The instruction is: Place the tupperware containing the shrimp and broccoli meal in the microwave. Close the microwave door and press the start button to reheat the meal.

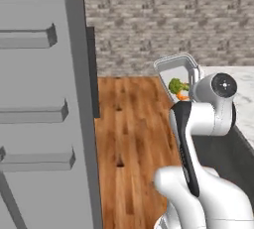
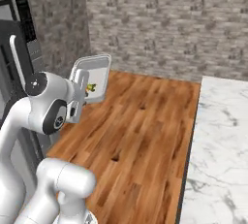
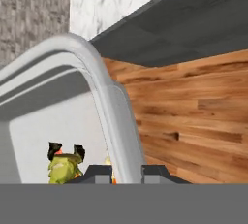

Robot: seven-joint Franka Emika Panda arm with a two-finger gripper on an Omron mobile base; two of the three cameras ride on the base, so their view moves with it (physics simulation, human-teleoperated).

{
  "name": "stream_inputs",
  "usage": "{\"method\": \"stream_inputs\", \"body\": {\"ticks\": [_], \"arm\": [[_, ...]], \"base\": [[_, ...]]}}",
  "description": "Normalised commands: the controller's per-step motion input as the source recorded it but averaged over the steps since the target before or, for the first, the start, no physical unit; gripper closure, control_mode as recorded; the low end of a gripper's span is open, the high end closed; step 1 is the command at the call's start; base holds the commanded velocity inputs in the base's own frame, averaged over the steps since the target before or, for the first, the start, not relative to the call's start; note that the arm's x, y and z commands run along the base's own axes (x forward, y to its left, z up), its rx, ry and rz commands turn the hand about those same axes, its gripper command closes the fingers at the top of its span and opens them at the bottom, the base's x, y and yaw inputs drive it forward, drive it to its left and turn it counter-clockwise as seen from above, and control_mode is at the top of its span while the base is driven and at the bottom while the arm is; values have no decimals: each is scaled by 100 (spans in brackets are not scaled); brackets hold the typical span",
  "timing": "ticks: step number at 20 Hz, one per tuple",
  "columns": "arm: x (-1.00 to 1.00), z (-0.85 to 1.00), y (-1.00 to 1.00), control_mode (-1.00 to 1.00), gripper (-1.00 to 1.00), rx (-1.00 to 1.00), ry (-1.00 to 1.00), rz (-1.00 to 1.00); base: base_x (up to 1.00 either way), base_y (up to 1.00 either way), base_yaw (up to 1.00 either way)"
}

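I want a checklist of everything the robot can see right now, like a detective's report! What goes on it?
Surface: marble counter on the arm's right side; wooden floor below.
Job's things: tupperware held up in the air over the floor, tipped steeply; broccoli and orange shrimp lie inside it.
Microwave: a dark door panel with a white bar handle stands at the left edge of the right base view; its inside can't be seen.
Clutter: nothing seen.
Grippers: gripper shut on the tupperware rim, one fingertip on each side of the wall.
Cables: nothing seen.
Surroundings: grey brick wall; tall grey door with shelves standing open.
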Motion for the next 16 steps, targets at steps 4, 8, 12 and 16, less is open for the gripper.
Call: {"method": "stream_inputs", "body": {"ticks": [4, 8, 12, 16], "arm": [[0, 0, 0, 100, 100, 0, 0, 0], [0, 0, 0, 100, 100, 0, 0, 0], [0, 0, 0, 100, 100, 0, 0, 0], [0, 0, 0, 100, 100, 0, 0, 0]], "base": [[89, 0, -37], [100, 0, -4], [99, 0, 27], [92, 0, 42]]}}
